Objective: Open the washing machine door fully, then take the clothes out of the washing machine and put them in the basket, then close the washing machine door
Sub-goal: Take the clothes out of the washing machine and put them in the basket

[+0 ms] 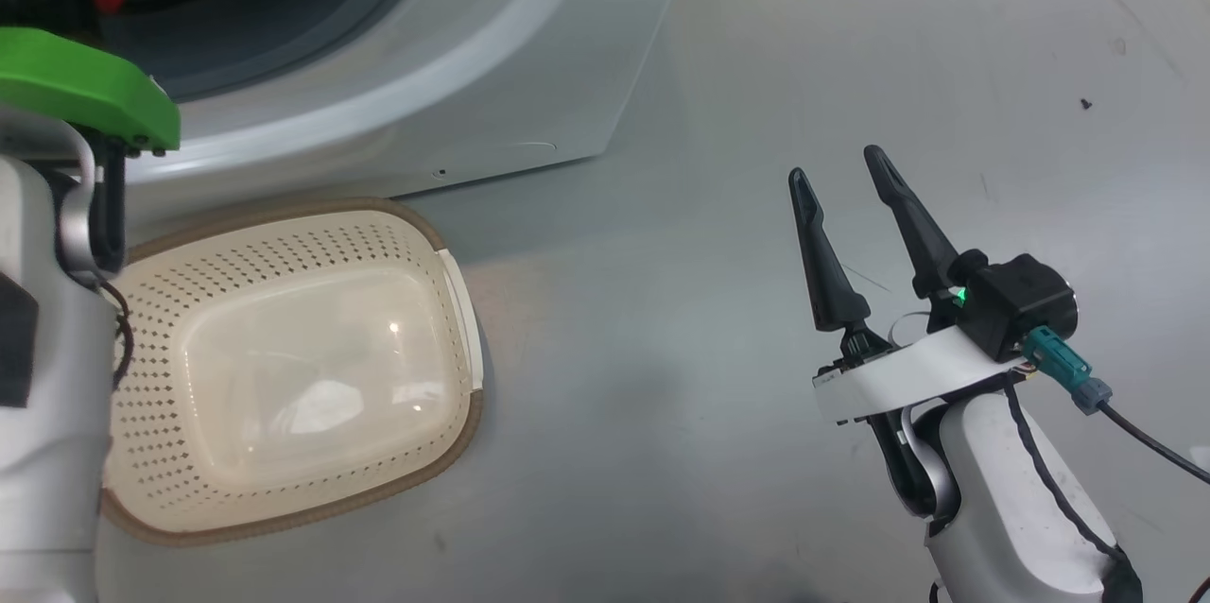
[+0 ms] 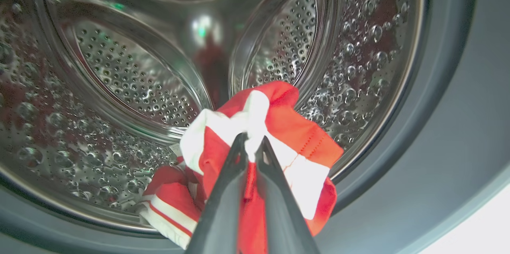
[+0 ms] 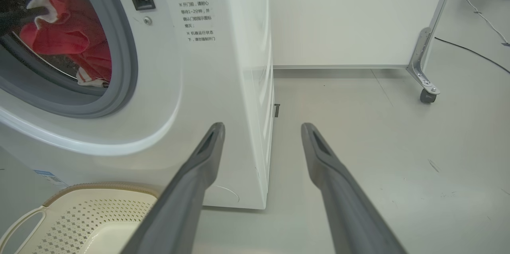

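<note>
Before the washing machine (image 3: pixel 223 67) sits the basket (image 3: pixel 99 185), a wheeled partition (image 3: pixel 350 15) beyond.

The basket (image 1: pixel 284 209) sits on the floor (image 1: pixel 662 348) just in front of the washing machine (image 1: pixel 473 64), below its opening. The clothes (image 2: pixel 295 130) lie in the drum (image 2: pixel 131 79) near its front edge. The left tool (image 2: pixel 252 138) is inside, clamped on a fold of them. The right tool (image 1: pixel 837 163) hangs spread over the floor, well right of the basket. What may be a wheeled partition (image 3: pixel 338 15) stands behind the machine.
</note>
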